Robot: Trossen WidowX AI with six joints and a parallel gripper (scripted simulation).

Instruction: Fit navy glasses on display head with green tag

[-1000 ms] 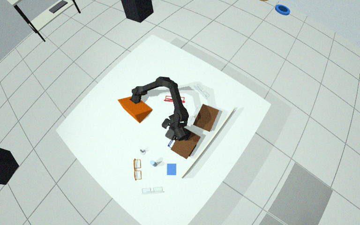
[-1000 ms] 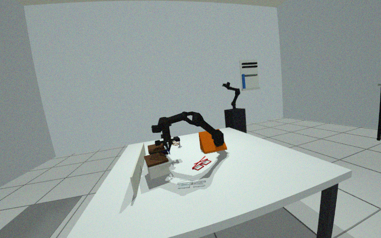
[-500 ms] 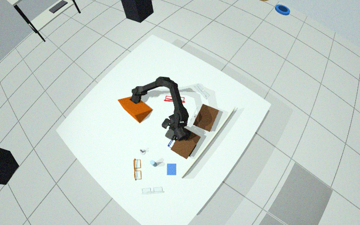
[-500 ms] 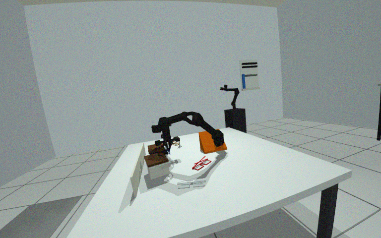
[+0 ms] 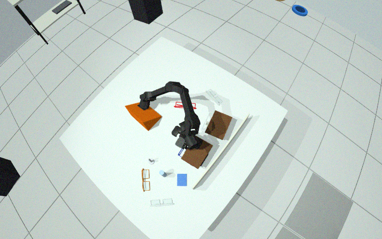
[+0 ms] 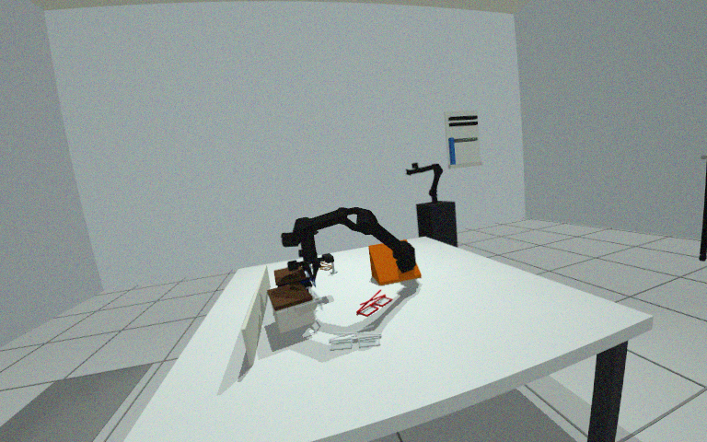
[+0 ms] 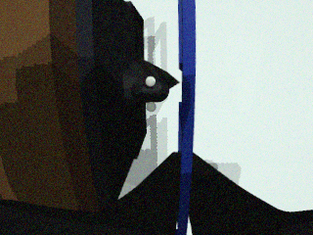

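Partly hidden, the tool (image 5: 184, 147) (image 6: 314, 283) (image 7: 182, 160) pinches the navy glasses (image 5: 181, 152) (image 7: 188, 93) by 1 brown-topped head (image 5: 197, 155) (image 6: 283, 276) (image 7: 24, 98).

Navy glasses (image 5: 181, 152) (image 7: 187, 113) sit pinched by 1 claw (image 7: 182, 160) beside a brown-topped head (image 5: 196, 155).
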